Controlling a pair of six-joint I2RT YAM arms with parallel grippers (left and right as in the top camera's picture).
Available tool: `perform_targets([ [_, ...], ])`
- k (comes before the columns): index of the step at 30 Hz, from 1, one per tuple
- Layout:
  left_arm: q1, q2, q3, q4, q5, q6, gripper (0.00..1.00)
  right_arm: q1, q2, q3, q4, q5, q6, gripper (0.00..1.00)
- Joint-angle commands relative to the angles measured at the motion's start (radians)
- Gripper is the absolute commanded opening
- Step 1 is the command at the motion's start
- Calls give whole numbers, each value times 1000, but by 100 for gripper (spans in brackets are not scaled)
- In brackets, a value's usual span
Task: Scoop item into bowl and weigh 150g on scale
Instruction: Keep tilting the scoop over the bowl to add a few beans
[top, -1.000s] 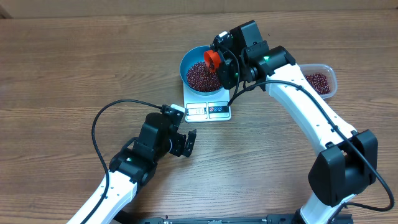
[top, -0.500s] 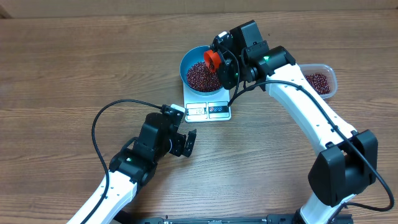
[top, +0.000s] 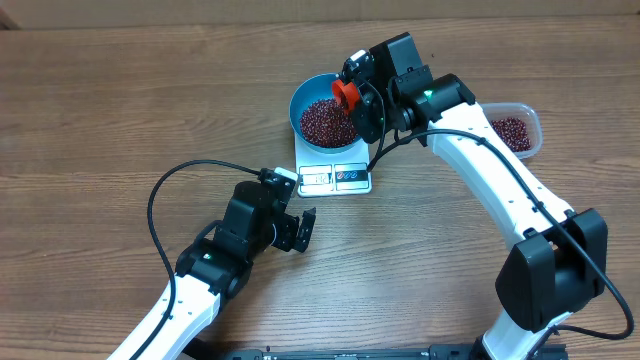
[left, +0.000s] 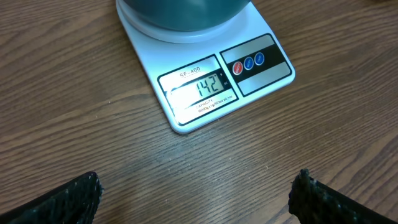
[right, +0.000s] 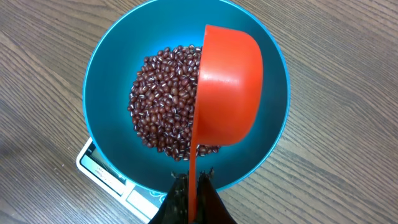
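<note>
Against a second ago little differs: one scale (left: 205, 81) bears one blue bowl (right: 106, 81), over which the right gripper (right: 193, 196) pinches one red scoop (right: 227, 87), shifted slightly, above the beans (right: 165, 106) heaped inside, while the left gripper (left: 196, 199) gapes empty nearby.

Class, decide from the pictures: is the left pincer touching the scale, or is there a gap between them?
Apart. The left wrist view shows it: a band of bare wooden table lies between the front edge of the scale and the open left pincer.
</note>
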Motion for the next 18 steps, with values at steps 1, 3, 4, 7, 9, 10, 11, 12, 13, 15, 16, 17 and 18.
perform_targets([
  [1,4,6,-4,0,-7,-14,100,1,-2,31,8,10,-12,4],
  [3,4,6,-4,0,-7,-14,100,1,-2,31,8,10,-12,4],
  [4,4,6,-4,0,-7,-14,99,1,-2,31,8,10,-13,4],
  [7,4,6,-4,0,-7,-14,100,1,-2,31,8,10,-27,4],
  [9,4,6,-4,0,-7,-14,100,1,-2,31,8,10,-27,4],
  [10,4,6,-4,0,-7,-14,99,1,-2,31,8,10,-28,4],
  [11,4,6,-4,0,-7,-14,100,1,-2,31,8,10,-31,4],
  [12,4,6,-4,0,-7,-14,99,1,-2,31,9,13,-31,4],
  [13,4,6,-4,1,-7,-14,99,1,-2,31,10,17,-31,4],
  [15,4,6,-4,0,-7,-14,99,1,-2,31,11,18,-39,4],
  [16,4,6,-4,1,-7,-14,100,1,-2,31,11,19,-43,4],
  [17,4,6,-4,0,-7,-14,100,1,-2,31,11,18,-50,4],
  [18,4,6,-4,0,-7,-14,99,1,-2,31,13,22,-50,4],
])
